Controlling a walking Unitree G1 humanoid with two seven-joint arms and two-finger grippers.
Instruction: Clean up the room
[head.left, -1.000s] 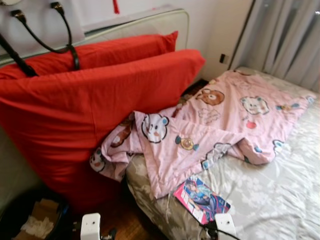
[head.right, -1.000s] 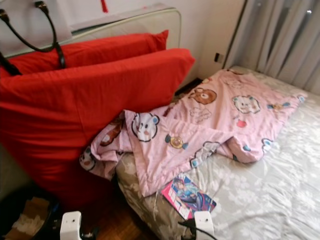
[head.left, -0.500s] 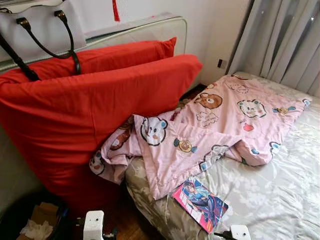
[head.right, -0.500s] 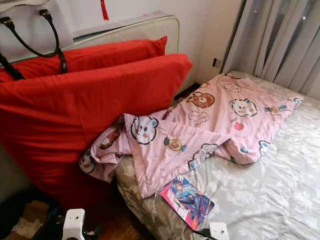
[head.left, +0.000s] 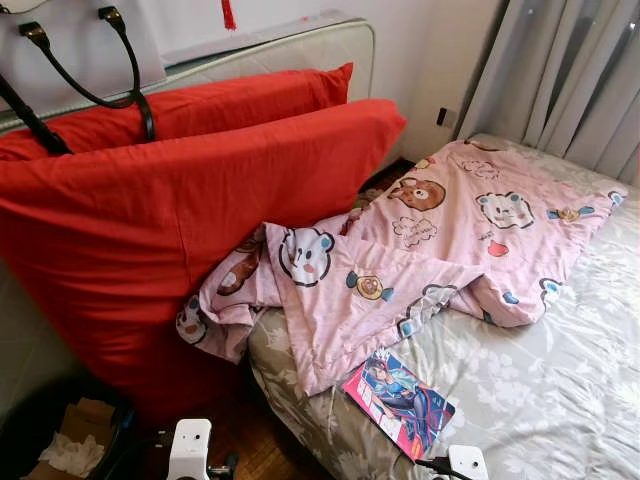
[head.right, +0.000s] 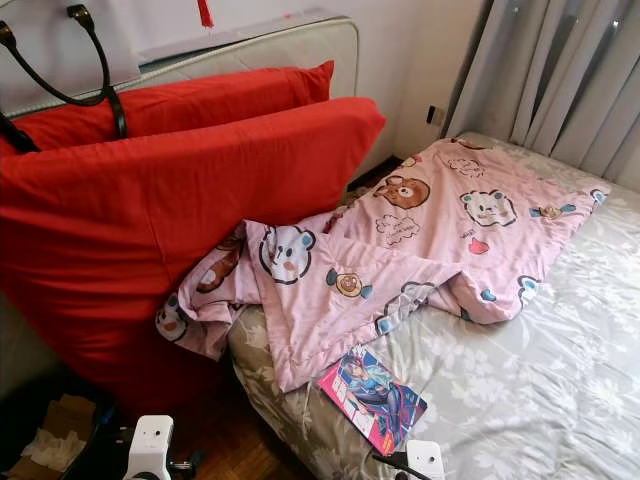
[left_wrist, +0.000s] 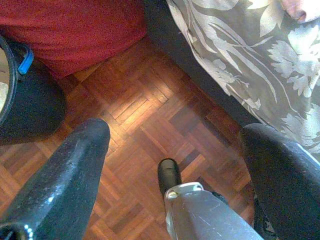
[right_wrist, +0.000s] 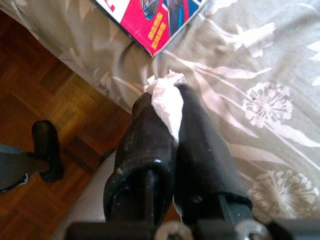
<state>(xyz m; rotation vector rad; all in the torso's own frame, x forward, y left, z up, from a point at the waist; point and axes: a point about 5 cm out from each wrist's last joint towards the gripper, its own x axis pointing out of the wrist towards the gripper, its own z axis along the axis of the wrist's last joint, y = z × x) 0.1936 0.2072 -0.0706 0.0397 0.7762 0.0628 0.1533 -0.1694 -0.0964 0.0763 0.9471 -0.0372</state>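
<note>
My right claw (right_wrist: 167, 102) is pinched tight on a crumpled white tissue (right_wrist: 167, 100) by the grey flowery bed (head.left: 540, 390), so I can carry it to the round black bin (left_wrist: 30, 100) near my wide-open, empty left claw (left_wrist: 175, 165).

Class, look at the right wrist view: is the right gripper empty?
No, the right gripper is shut on a crumpled white tissue over the grey floral bedsheet.
</note>
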